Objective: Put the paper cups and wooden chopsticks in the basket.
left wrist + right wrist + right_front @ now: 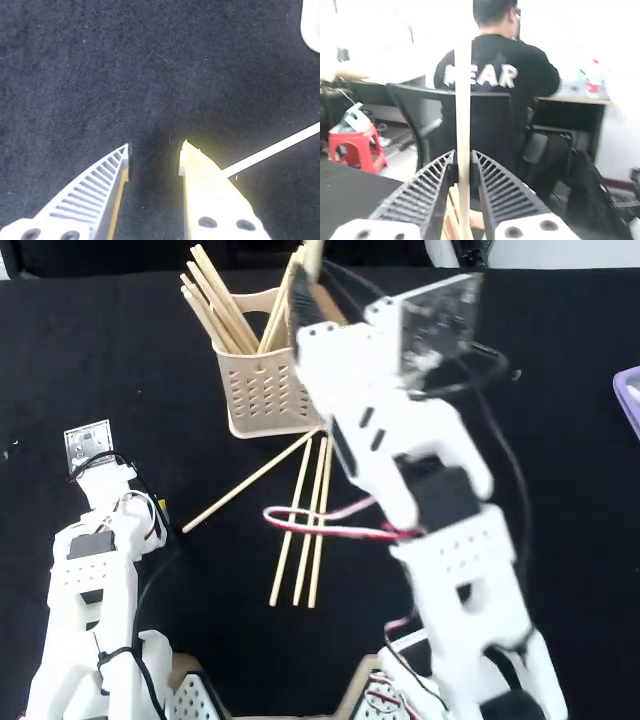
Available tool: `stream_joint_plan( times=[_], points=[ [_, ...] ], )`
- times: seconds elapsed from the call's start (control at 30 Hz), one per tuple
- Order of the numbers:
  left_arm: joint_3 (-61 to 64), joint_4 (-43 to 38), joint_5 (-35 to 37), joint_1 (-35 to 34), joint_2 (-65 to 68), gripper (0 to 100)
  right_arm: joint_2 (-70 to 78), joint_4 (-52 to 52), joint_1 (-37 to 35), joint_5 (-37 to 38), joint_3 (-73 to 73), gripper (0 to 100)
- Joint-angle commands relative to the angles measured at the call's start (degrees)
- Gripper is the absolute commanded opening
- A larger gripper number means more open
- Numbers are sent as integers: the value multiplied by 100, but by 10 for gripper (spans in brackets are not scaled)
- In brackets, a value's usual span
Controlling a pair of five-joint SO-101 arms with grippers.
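Right tool tight around chopstick

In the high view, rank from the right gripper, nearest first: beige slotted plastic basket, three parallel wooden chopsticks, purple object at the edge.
1. Beige slotted plastic basket, directly by the right gripper.
2. Three parallel wooden chopsticks, on the table toward the arm bases.
3. Purple object, far right edge.

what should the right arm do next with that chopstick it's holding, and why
Probably lower it a little and open. The right gripper is shut on an upright chopstick, and the high view puts it seemingly right over the basket, which already holds several.
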Motion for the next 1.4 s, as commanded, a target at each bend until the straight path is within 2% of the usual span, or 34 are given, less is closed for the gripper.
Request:
stream_joint_plan(
  times=[0.0,0.13,0.33,0.6,0.67,0.83,1.07,1.27,1.37],
  points=[
    [-127,-97,44,-48,9,170,435,-730,-255,-9,-233,11],
    [-127,-97,44,-48,9,170,1182,-1046,-273,-9,-813,11],
    [-127,-97,44,-48,9,170,2527,-844,-246,-35,-1798,11],
    [-127,-97,35,-48,9,170,3626,-809,-255,-18,-2053,12],
    [-127,-97,35,-40,9,170,3714,-475,-255,-9,-2114,28],
    [-127,-97,35,-40,9,170,3723,721,-273,-35,-2563,216],
    [-127,-97,35,-40,9,170,3679,1952,-237,-35,-4084,172],
    [-136,-97,35,-40,9,170,3143,3815,-237,-18,-5446,174],
    [-145,-97,35,-40,9,170,2967,4730,-229,0,-5613,174]
  ],
)
